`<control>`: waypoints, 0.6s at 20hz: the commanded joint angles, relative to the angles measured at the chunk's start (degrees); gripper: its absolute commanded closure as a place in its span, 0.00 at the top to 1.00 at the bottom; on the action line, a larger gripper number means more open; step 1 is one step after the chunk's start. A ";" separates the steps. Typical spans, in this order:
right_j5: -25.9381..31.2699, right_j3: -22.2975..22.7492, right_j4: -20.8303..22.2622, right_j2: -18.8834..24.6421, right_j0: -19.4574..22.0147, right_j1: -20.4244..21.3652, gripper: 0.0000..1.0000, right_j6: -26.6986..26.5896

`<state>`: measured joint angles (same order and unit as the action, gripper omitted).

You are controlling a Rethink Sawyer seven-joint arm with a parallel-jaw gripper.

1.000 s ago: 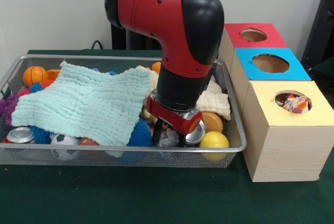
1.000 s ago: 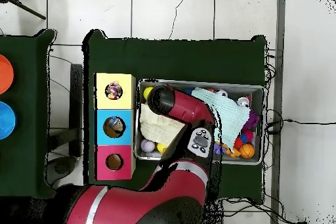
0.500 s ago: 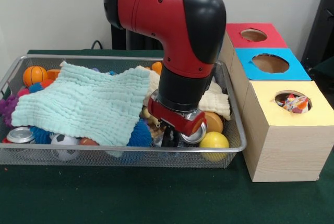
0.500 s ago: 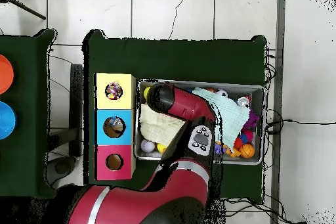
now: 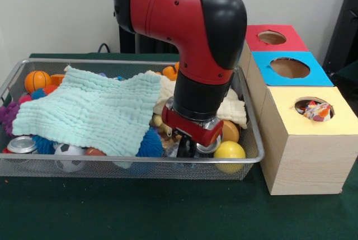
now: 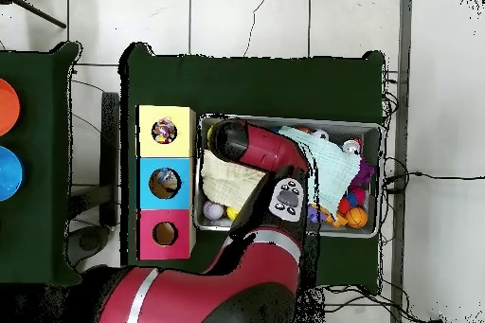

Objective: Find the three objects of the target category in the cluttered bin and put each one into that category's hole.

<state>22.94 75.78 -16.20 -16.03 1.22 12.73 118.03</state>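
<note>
The tool (image 5: pixel 186 149) is down in the wire bin (image 5: pixel 254 156), buried in clutter at the near rim, just beside the yellow ball (image 5: pixel 230 151). How far its fingers are spread, or whether they have hold of anything, cannot be told. Which item it wants is unclear. The boxes sit beside the bin; the yellow box (image 5: pixel 305 145) stands nearest the tool, so any carry goes sideways over that wall.
</note>
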 commanded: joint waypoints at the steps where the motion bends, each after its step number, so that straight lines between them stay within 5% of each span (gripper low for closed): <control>1: 7.41 -0.62 5.03 2.98 -2.13 -3.58 0.00 1.02; 5: 2.67 -0.15 8.45 -1.04 -4.42 0.12 0.00 0.86; 12: 4.11 9.51 11.21 -1.22 -5.08 10.90 0.00 1.35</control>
<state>22.96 77.05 -8.95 -18.47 -3.56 16.42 118.03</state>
